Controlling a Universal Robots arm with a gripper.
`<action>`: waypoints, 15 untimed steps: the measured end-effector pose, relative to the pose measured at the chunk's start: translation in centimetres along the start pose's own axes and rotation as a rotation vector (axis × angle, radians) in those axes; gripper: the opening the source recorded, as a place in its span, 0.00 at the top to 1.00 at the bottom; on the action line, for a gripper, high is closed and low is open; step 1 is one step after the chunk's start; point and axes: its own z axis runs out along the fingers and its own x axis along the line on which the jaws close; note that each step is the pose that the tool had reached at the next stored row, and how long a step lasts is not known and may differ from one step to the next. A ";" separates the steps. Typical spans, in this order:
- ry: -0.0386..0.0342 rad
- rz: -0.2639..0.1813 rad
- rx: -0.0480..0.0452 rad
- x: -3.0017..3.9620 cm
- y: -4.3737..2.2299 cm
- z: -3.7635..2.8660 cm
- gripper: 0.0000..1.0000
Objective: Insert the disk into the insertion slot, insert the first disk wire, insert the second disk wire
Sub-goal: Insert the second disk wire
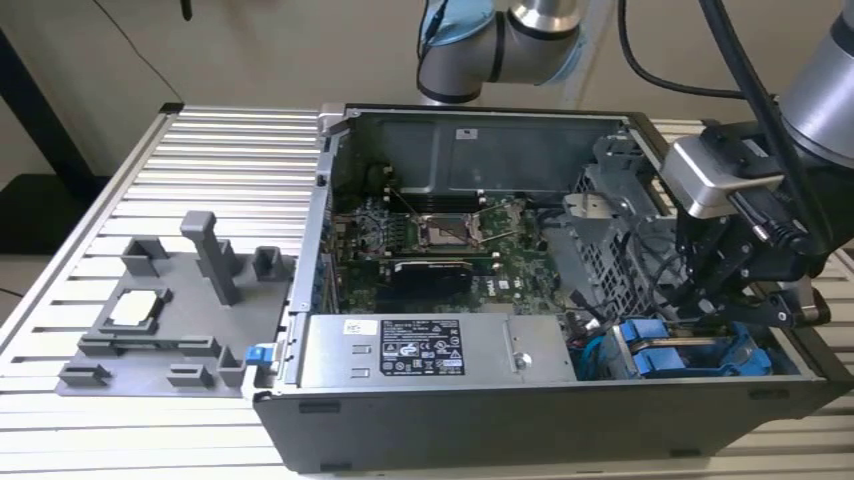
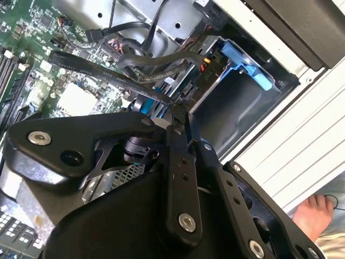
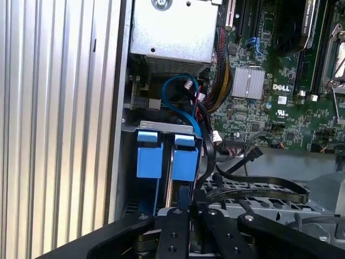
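Blue disk [image 3: 184,164] sits in the insertion slot [image 3: 161,128], long side pointing at the gripper [image 3: 184,208]. Its fingers [image 3: 176,232] look nearly shut, maybe on the disk's end; I cannot tell.

A green motherboard [image 1: 441,235] is seen inside the open computer case [image 1: 534,420], beside a grey labelled power-supply box [image 1: 434,350]. A grey fixture [image 1: 167,300] is placed on the ribbed table [image 1: 227,140].

Silver-grey arm [image 1: 514,40], black screw-studded claw [image 2: 178,116].
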 end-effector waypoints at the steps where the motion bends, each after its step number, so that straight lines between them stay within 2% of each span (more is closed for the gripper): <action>1: 0.0000 0.000 0.0000 0.00 0.00 0.00 0.84; 4: -0.0002 0.000 0.0006 0.00 0.00 0.05 0.84; 11: 0.0003 0.000 0.0113 0.03 0.01 0.45 0.84; 15: 0.0010 0.000 0.0264 0.05 0.03 0.69 0.84</action>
